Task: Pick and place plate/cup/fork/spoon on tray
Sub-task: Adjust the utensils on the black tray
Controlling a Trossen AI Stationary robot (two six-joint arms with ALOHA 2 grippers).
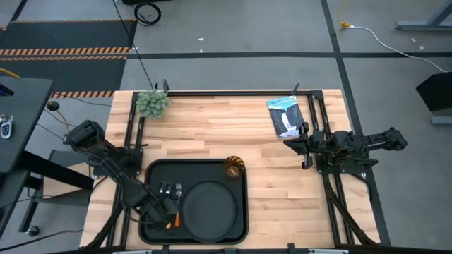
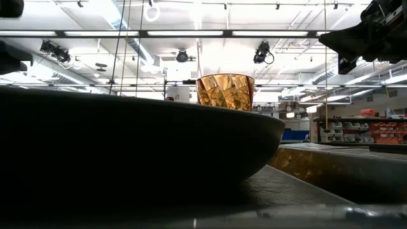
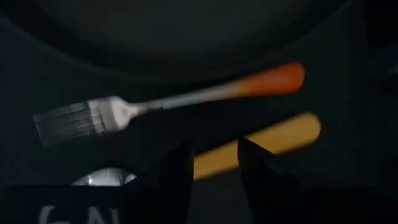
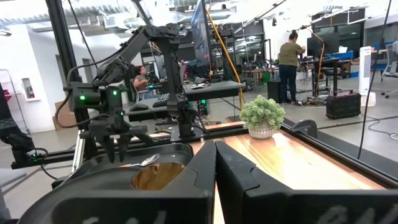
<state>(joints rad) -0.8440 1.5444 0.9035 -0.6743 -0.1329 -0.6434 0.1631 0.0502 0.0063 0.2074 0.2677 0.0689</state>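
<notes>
The black tray (image 1: 157, 171) lies at the table's near left. The round black plate (image 1: 210, 207) rests flat on its right half. The amber cup (image 1: 234, 168) stands upright in the tray's far right corner and shows in the low view (image 2: 225, 92). The fork (image 3: 155, 104) and the spoon (image 3: 280, 138) lie side by side on the tray left of the plate, with their orange handles toward the near edge. My left gripper (image 3: 214, 171) is open low over the spoon's handle, one finger on each side of its middle. My right gripper (image 1: 305, 146) is shut and empty at the table's right.
A small potted plant (image 1: 152, 103) stands at the far left of the table. A blue and white packet (image 1: 286, 116) lies at the far right. Black frame rails (image 1: 319, 113) run along the table's sides. Bare wood lies between the tray and my right arm.
</notes>
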